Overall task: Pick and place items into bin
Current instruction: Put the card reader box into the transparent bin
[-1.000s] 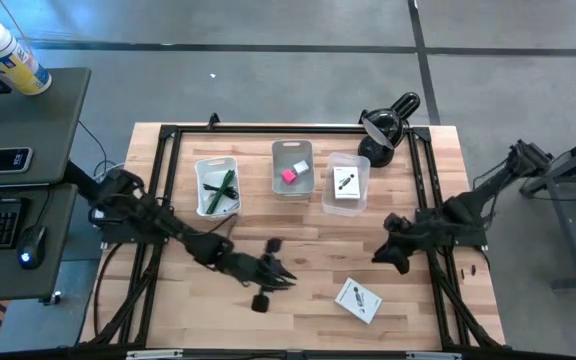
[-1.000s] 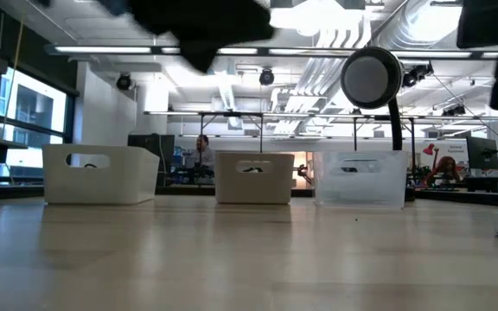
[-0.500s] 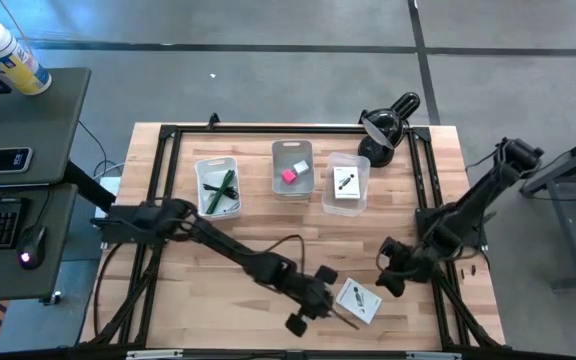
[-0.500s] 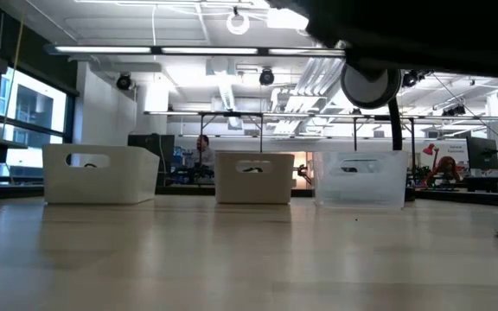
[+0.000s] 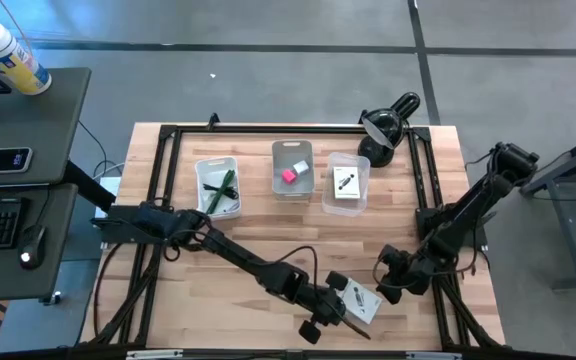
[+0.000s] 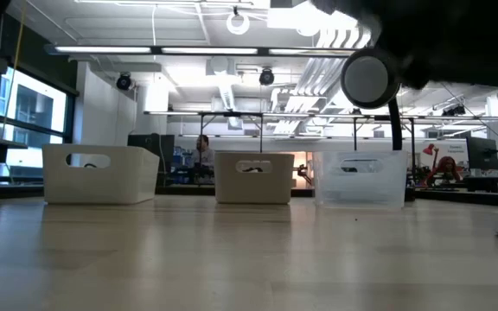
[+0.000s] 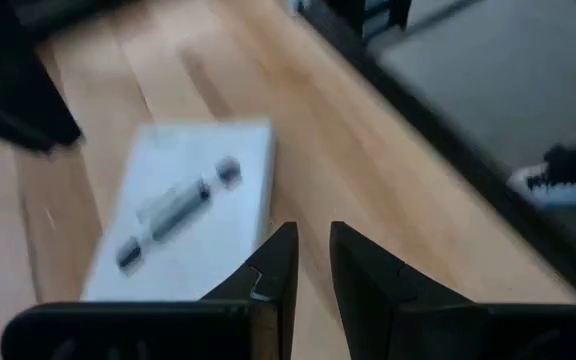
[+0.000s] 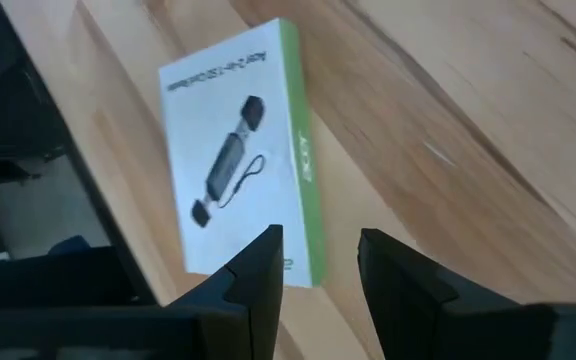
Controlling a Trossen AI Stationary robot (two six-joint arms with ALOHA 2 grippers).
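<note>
White box (image 8: 238, 190) with green edge, black print.

Even, bright overhead light on my table (image 5: 298, 245), soft shadows only. Low view: ceiling strip lights (image 6: 206, 50) glare, my arm overhead a dark blur. My left wrist view is motion-blurred, white box (image 7: 183, 215) smeared. My right wrist view is sharper, box print readable.

White card box (image 7: 183, 215) blurred, print on it unreadable
</note>
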